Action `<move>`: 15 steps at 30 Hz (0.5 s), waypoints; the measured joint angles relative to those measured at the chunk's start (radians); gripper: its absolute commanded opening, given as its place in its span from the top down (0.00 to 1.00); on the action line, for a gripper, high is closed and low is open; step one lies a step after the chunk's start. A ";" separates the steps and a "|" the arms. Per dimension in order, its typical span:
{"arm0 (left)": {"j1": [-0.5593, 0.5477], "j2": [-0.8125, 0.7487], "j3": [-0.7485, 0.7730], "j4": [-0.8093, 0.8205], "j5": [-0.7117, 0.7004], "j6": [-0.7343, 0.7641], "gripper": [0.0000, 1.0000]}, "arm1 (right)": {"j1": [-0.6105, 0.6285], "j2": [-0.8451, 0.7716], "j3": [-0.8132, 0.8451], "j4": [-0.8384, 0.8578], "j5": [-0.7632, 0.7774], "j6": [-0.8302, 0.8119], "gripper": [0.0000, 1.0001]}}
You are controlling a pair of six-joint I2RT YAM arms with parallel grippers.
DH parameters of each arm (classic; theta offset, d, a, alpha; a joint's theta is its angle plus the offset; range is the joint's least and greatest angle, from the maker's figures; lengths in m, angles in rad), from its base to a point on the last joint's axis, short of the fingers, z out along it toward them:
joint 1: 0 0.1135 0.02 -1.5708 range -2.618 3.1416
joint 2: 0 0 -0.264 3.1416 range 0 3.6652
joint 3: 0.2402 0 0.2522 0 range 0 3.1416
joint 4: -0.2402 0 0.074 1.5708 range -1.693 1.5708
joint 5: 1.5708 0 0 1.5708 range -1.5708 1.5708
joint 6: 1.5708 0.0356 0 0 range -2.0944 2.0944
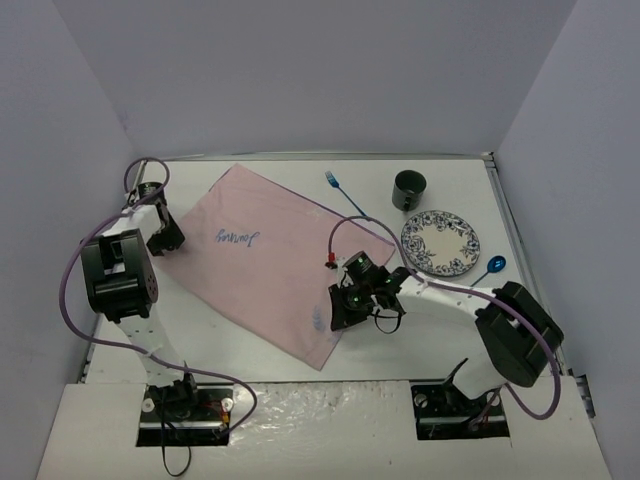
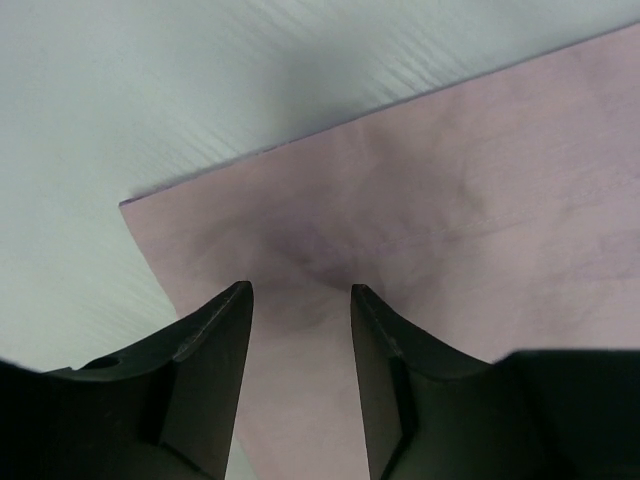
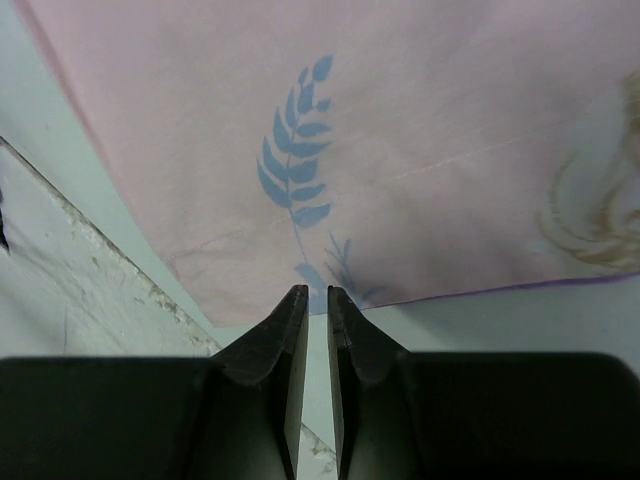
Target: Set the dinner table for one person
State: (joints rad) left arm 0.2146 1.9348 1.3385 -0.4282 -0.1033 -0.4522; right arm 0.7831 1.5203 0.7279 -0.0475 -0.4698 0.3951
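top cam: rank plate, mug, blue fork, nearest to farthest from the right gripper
From the right gripper, at the pink cloth's near-right edge:
1. Plate, to its right and farther back.
2. Blue fork, far side, left of the mug; close to the plate's distance, ranking tentative.
3. Mug, behind the plate.

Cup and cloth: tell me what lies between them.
In the top view, a blue fork lies on the white table between the dark cup and the pink cloth, near the cloth's far right edge.

Left gripper (image 2: pixel 300 292) jaws parted; right gripper (image 3: pixel 308 292) jaws nearly closed.
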 measured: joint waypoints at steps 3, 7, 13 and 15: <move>0.000 -0.036 0.004 -0.038 0.003 -0.007 0.47 | -0.030 -0.077 0.035 -0.020 0.064 0.003 0.85; 0.000 -0.119 0.024 -0.054 0.032 -0.009 0.42 | -0.114 -0.147 0.099 -0.016 0.124 0.005 0.82; -0.018 -0.191 0.066 -0.011 0.121 -0.009 0.42 | -0.274 -0.126 0.138 0.065 0.163 0.022 0.82; -0.039 -0.173 0.085 0.012 0.152 -0.006 0.42 | -0.307 -0.079 0.150 0.106 0.168 0.029 0.82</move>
State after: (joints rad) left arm 0.1753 1.7615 1.4236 -0.4163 0.0484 -0.4587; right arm 0.4763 1.4412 0.8782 0.0588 -0.3019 0.4246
